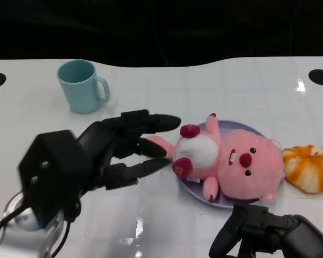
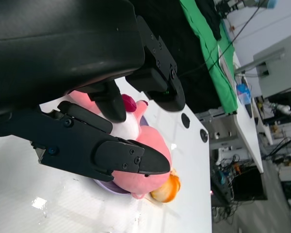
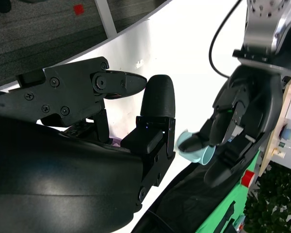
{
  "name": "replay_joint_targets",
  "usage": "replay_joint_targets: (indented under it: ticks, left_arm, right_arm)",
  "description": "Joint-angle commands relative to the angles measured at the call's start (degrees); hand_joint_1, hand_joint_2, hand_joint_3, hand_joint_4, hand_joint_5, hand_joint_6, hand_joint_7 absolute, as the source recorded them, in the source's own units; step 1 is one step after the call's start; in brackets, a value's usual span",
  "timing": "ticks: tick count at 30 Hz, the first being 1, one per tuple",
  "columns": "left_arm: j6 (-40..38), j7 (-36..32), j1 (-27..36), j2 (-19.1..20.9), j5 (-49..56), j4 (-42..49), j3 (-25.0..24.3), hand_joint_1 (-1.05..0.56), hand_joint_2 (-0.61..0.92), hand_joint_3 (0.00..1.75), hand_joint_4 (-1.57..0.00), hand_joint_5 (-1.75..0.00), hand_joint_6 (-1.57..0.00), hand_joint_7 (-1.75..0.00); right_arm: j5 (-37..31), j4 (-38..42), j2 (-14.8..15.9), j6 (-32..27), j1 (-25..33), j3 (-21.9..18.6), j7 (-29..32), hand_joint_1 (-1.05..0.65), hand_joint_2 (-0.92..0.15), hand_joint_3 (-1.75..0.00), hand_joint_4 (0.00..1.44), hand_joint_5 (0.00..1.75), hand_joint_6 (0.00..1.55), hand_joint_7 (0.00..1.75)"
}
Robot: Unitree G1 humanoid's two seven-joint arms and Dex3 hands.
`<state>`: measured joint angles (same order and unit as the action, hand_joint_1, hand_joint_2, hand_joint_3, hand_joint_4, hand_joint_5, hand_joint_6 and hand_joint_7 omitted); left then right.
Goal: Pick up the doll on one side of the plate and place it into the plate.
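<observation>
Two hands: black, many-fingered, both over a white surface (image 1: pixel 167 226) in the head view.
Left hand (image 1: pixel 105 153): fingers apart and holding nothing, their tips reaching toward the doll's feet; the lower fingertip lies just beside one foot, and contact cannot be told.
Left hand, wrist view: the black shell and fingers (image 2: pixel 119 160) fill most of the picture, with the doll showing pink between and beyond them.
Right hand (image 1: pixel 269 234): low at the near edge, just in front of the plate, fingers curled down, nothing seen in them; whether they are closed cannot be told.
Right hand, wrist view: fingertips nearly meet with nothing between them.
Doll (image 1: pixel 231 158): pink plush animal with a white belly, dark red paws and nose, lying on its back across the plate, head toward the robot's right.
Plate (image 1: pixel 196 191): lavender, round, mostly covered by the doll; the head hangs past its right rim.
Orange-and-white item (image 1: pixel 309 167): rounded, striped, on the surface touching or just beside the doll's head.
Mug (image 1: pixel 82 86): teal, upright, handle toward the robot's right, well apart from the plate at the far left.
Writing: no brand, label or lettering can be read on any item.
</observation>
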<state>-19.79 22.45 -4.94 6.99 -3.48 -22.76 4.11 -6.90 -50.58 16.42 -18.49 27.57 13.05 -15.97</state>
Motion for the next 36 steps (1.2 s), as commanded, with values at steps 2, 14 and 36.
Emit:
replay_joint_targets:
  ticks: [2,14,36]
  left_arm:
    - [-3.1,-1.7,5.4,-0.6,-5.4,-6.1,-3.0,-0.22,0.57,1.01,-0.74,-1.24,-0.76,-0.83]
    - [-17.9,-3.9,18.2,1.4,-20.2,-21.9,-7.8,-0.17,0.5,1.3,-0.78,-1.7,-0.71,-1.45]
    - [-16.8,-5.7,24.1,3.1,-23.5,-16.0,-5.0,-0.22,0.4,1.31,-0.86,-1.75,-0.7,-1.67]
  right_arm:
    - [0.8,0.3,0.3,0.3,-0.1,-0.7,-0.1,-0.25,-0.92,-0.32,0.7,1.56,0.61,1.27]
    - [1.2,0.3,0.4,0.2,-0.2,-1.0,-0.3,-0.25,-0.92,-0.33,0.68,1.56,0.61,1.27]
    - [2.1,2.6,0.9,3.8,0.6,-3.0,-0.8,-0.25,-0.92,-0.32,0.7,1.55,0.61,1.27]
